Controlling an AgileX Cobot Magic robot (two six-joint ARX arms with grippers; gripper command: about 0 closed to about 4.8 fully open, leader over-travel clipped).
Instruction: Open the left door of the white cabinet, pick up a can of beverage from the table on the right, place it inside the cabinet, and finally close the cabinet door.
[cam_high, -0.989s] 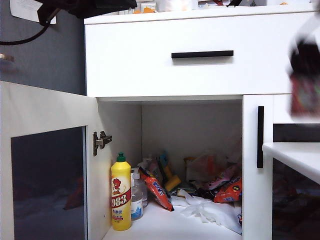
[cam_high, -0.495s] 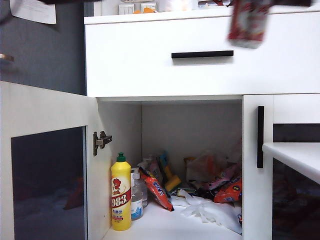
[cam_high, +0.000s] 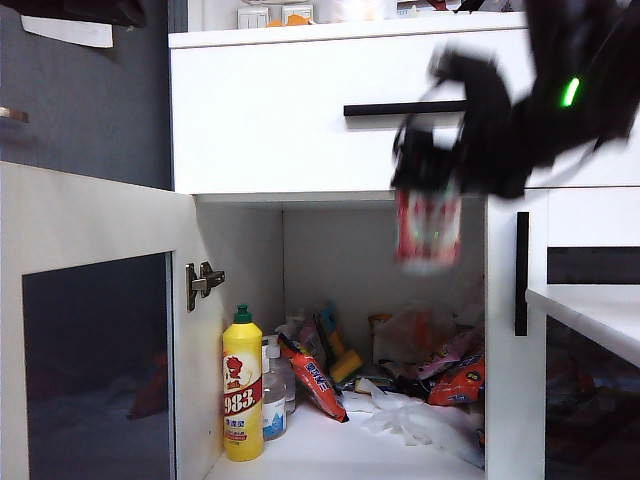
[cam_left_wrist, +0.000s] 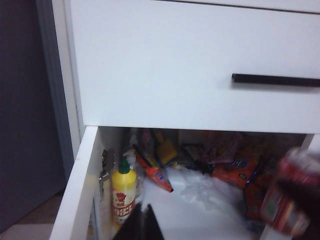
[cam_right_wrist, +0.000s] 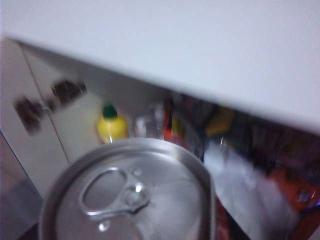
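Two grippers at work, only one carrying anything. Right gripper (cam_high: 432, 185), blurred, up in front of the white cabinet (cam_high: 300, 130) at the top of the open compartment, just under the drawer's black bar handle (cam_high: 404, 108), clamped on the can of beverage (cam_high: 428, 232); can hanging upright below the fingers, red with a white-and-red label, its lower end in front of the dark opening and well above the clutter on the cabinet floor. In the right wrist view, silver can lid with pull tab (cam_right_wrist: 127, 200) right under the camera, fingers themselves hidden there; beyond the lid, the underside edge of the drawer front, the yellow green-capped bottle (cam_right_wrist: 112, 127) and smeared red packets. Left gripper (cam_left_wrist: 142, 225) shut, seen only as a dark closed tip at the edge of its wrist view, holding nothing, off to the hinge side of the opening and apart from the can, which shows blurred at that view's far side (cam_left_wrist: 290, 197). Left door (cam_high: 90, 330) swung fully open, well to the side of the right gripper, hinge (cam_high: 203, 283) bare on the side wall. Below the held can: yellow bottle (cam_high: 242, 385) at the hinge-side wall, a small clear bottle (cam_high: 273, 395) touching it, red snack packets (cam_high: 455, 380) and crumpled white plastic (cam_high: 410, 415). Table (cam_high: 590, 315) lower and off to the side of the right gripper, only its rounded white edge in view.
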